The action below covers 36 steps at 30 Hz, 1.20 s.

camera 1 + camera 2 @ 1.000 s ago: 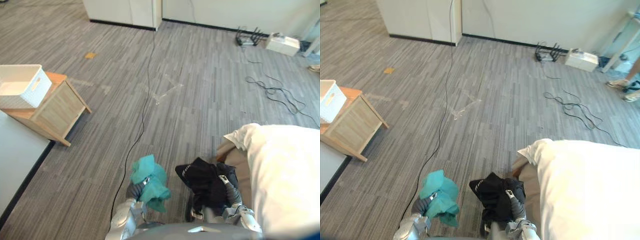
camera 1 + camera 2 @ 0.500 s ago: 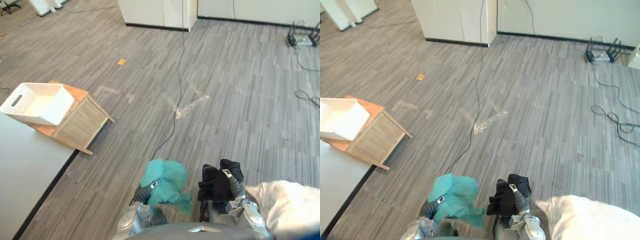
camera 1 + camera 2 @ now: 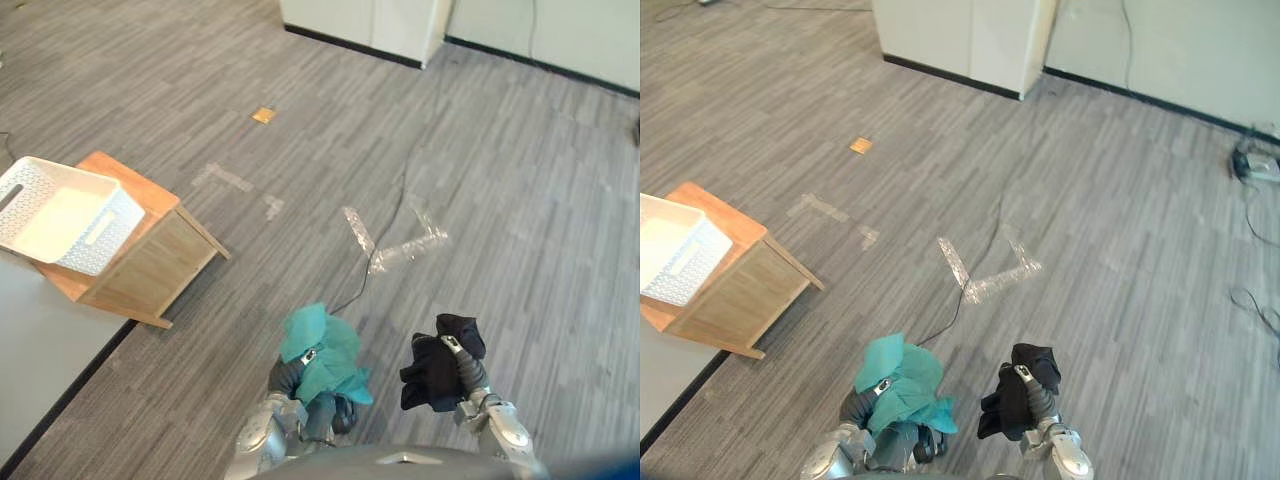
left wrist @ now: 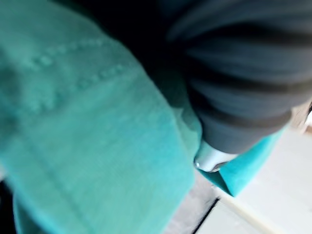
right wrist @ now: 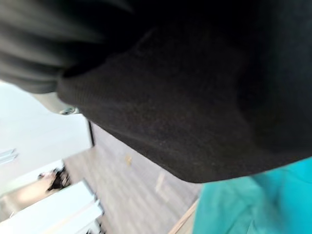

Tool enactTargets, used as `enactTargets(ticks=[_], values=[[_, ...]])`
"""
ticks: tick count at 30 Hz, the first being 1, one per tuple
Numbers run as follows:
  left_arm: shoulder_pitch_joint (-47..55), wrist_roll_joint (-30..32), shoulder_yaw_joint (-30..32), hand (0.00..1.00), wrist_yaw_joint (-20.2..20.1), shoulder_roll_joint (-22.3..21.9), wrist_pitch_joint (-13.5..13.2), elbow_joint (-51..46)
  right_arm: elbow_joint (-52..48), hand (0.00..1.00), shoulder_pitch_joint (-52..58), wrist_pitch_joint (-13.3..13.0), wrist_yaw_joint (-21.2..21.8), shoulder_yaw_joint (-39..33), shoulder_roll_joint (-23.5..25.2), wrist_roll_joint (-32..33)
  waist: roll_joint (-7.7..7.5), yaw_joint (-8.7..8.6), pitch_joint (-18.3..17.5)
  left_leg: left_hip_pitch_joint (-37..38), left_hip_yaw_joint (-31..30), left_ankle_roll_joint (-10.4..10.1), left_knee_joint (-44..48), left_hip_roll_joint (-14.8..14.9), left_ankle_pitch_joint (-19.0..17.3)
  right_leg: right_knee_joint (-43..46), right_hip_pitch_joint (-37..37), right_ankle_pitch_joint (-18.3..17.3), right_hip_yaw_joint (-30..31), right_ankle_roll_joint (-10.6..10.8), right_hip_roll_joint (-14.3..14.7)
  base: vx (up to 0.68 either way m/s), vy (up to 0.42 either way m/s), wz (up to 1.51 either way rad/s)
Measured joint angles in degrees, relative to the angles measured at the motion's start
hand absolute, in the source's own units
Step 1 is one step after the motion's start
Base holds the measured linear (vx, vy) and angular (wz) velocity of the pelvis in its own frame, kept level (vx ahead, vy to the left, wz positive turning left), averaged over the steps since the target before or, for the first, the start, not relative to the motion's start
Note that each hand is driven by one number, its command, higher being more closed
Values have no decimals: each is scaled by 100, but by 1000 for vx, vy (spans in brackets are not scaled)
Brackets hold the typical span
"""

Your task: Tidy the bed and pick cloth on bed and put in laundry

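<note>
A teal cloth [image 3: 322,355] is bunched in my left hand [image 3: 288,375], held low in front of me over the carpet; the same teal cloth [image 4: 87,126] drapes over that hand's dark cover in the left wrist view. My right hand [image 3: 468,375] is shut on a black garment [image 3: 435,365], which hangs beside the teal one, a little apart. The black garment [image 5: 185,97] covers most of the right wrist view. A white laundry basket [image 3: 62,212] sits on a low wooden stand [image 3: 150,265] at the left.
A pale flat surface with a dark edge [image 3: 40,360] runs along the lower left, next to the stand. Clear tape marks [image 3: 395,245] and a thin black cord [image 3: 385,235] lie on the grey carpet ahead. White cabinets [image 3: 400,25] line the far wall.
The camera has turned left: the bed and its white duvet have left the view, and the basket and stand sit more to the right. Both hands still hold their cloths.
</note>
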Motion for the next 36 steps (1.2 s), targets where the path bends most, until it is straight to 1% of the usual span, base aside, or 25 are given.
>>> enactTargets(ticks=[1,2,4,5,6,8,10,11,13,14,15,16,17,19,20,21,24,25,27,28,29,31,32,35,36], values=[[9,45,-9,100,68,22,-31,-4,-20,100,4,-2,28,114,-6,-2,-10,-28,0,266,-135,-41,-115,-38,-176,1060,-423,32,46,-20,-143,382,144,17],[20,91,-10,100,110,62,-29,-3,-14,100,27,-2,51,141,-7,-7,-15,-62,2,422,-197,-55,-200,-64,-223,1545,-602,-28,26,-112,-220,385,127,28],[19,218,-109,100,220,176,-22,-12,-9,100,158,-2,83,148,-17,-7,57,-208,28,987,-479,-117,-450,-91,-375,2444,-1169,-369,-132,-595,-238,320,75,44],[7,233,-190,100,250,249,-5,-12,-11,100,270,-5,75,157,-17,-2,94,-327,7,1259,-688,-159,-611,-85,-405,2410,-1537,-587,-189,-738,-171,310,-3,77],[-34,234,-264,100,266,311,24,-12,-12,100,380,-13,52,186,-11,1,129,-418,-14,1375,-901,-186,-674,-84,-436,2179,-1854,-756,-187,-724,-73,326,-30,109],[-248,237,-346,100,315,353,166,-3,55,100,540,-16,-36,225,-21,6,110,-632,11,1610,-1355,-211,-675,-12,-474,952,-2354,-876,-161,-719,146,367,-106,135],[-368,246,-370,100,309,359,217,1,81,100,556,-48,-97,248,-1,19,118,-685,0,1740,-1710,-362,-697,113,-560,-706,-2514,-510,-150,-647,349,441,-180,117],[-404,249,-394,100,309,375,233,1,86,100,545,-96,-115,252,41,21,112,-658,3,1861,-1817,-528,-699,202,-660,-1771,-2554,-34,-97,-652,465,342,-153,82],[-317,258,-391,100,308,405,234,2,93,100,511,-132,-137,281,135,25,52,-642,30,2084,-1872,-812,-681,292,-847,-2773,-2569,485,141,-529,529,510,-286,67],[-222,278,-397,100,307,418,233,6,93,100,462,-146,-130,318,148,24,21,-639,33,2257,-1879,-938,-614,329,-1103,-2848,-2578,557,260,-528,520,572,-346,48],[-222,278,-397,100,307,418,233,6,93,100,462,-146,-130,318,148,24,21,-639,33,2257,-1879,-938,-614,329,-1103,-2848,-2578,557,260,-528,520,476,-304,38],[-187,367,-402,100,301,377,236,170,151,100,395,-164,-154,291,98,25,200,-637,16,2385,-1940,-1154,-333,631,-1543,-2238,-2682,1098,317,-657,689,481,-306,24],[-184,416,-459,100,267,344,232,185,152,100,297,-204,-189,281,39,53,398,-646,11,2376,-1934,-1263,-172,837,-1651,-1788,-2824,933,212,-901,816,477,-297,28],[-210,420,-453,100,209,302,230,360,275,100,110,-206,-239,281,-39,116,507,-643,28,2255,-1844,-1365,348,1016,-1568,-1274,-2916,500,77,-1236,892,427,-262,13],[-212,420,-450,100,210,296,232,379,314,100,62,-204,-243,281,-41,122,508,-648,27,2109,-1839,-1376,741,1047,-1484,-1205,-2885,400,46,-1253,912,433,-305,-4],[-202,414,-451,100,188,285,223,342,316,100,32,-205,-215,298,-44,122,532,-638,24,1717,-1842,-1428,1673,1133,-1192,-1216,-2741,246,36,-1319,1014,374,-293,-14],[-29,410,-368,100,-15,175,154,325,325,100,8,-220,-36,323,-137,121,697,-573,93,622,-1833,-1517,4058,1539,386,-2198,-1809,147,-34,-1375,1497,440,-241,-16],[-14,411,-304,100,-87,124,125,312,327,100,5,-224,-10,297,-167,122,713,-510,143,123,-1773,-1362,4962,1534,148,-2470,-1447,149,-9,-1379,1554,370,-123,-7],[0,410,-270,100,-188,75,125,213,325,100,3,-230,6,279,-300,121,573,-447,241,-413,-1544,-1331,5329,1402,-175,-2832,-979,144,35,-1385,1552,289,-138,-2],[37,412,-274,100,-204,72,122,84,317,100,3,-233,26,231,-348,122,558,-399,250,-596,-1418,-1344,5080,1302,-316,-2992,-778,138,31,-1394,1553,327,-166,-13],[123,404,-276,100,-198,67,92,-42,303,100,6,-233,98,97,-349,130,546,-324,255,-677,-1190,-1333,4364,1193,-471,-3146,-593,122,21,-1413,1553,261,-116,-16],[161,400,-286,100,-178,64,75,-150,220,100,11,-234,215,28,-346,128,536,-313,258,-627,-735,-1319,2756,1022,-554,-3353,-333,117,-15,-1391,1557,325,-66,-5],[152,318,-372,100,-137,55,75,-144,145,100,33,-233,265,4,-341,121,530,-322,261,-448,-381,-1315,1227,857,-415,-3506,-147,85,-81,-1339,1562,344,-20,14],[104,154,-589,100,-18,23,75,-134,84,100,154,-234,276,-2,-337,105,509,-385,248,-260,225,-1165,-536,682,275,-3695,169,19,-378,-1250,1585,390,43,43],[77,145,-625,100,-13,16,75,-128,83,100,182,-234,274,-1,-337,104,501,-382,243,-269,378,-1129,-632,691,354,-3718,218,-34,-457,-1191,1586,364,96,55]])
